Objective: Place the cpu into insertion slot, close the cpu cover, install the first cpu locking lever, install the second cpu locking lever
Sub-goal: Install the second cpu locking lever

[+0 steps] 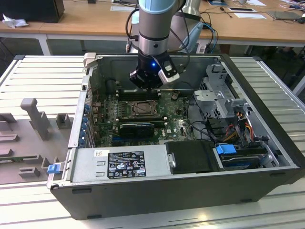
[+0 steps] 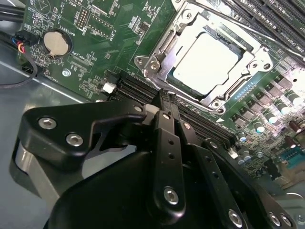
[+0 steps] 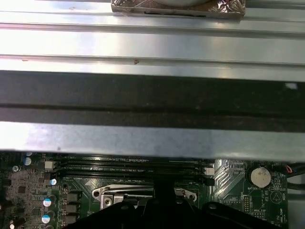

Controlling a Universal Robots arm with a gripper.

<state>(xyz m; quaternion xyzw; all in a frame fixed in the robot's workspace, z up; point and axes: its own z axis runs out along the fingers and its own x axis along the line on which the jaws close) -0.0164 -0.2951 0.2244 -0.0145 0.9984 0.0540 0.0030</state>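
My gripper [image 2: 164,98] hangs inside the open computer case [image 1: 267,164], just above the long black memory slots [image 2: 143,93] and right beside the insertion slot [image 2: 209,59]; its two black fingers [image 2: 167,138] are pressed together with nothing between them. The cpu [image 2: 206,61] already lies flat in the insertion slot, its pale silver top showing through the cut-out of the cpu cover [image 2: 164,47], which lies down over it as a grey metal frame. In the exterior view I see the same slot [image 1: 143,109] on the green motherboard [image 1: 178,121], just below my gripper [image 1: 147,86]. Writing is all around, but I will not read it off: white print dots the motherboard [image 2: 95,52] in the second wrist view, and one black label [image 1: 126,164] with white text and one small white sticker [image 1: 101,153] sit on the grey power supply [image 1: 119,164] at the case's near edge. I count one round silver coin battery [image 2: 56,43], shown in both wrist views [image 3: 260,176], three blue-topped capacitors [image 3: 46,202] in the first wrist view, and two blue plastic tabs: one at the drive bay [image 1: 225,149] and one at the case's corner [image 1: 53,168]. The case rests on a ribbed metal worktop [image 1: 43,71].
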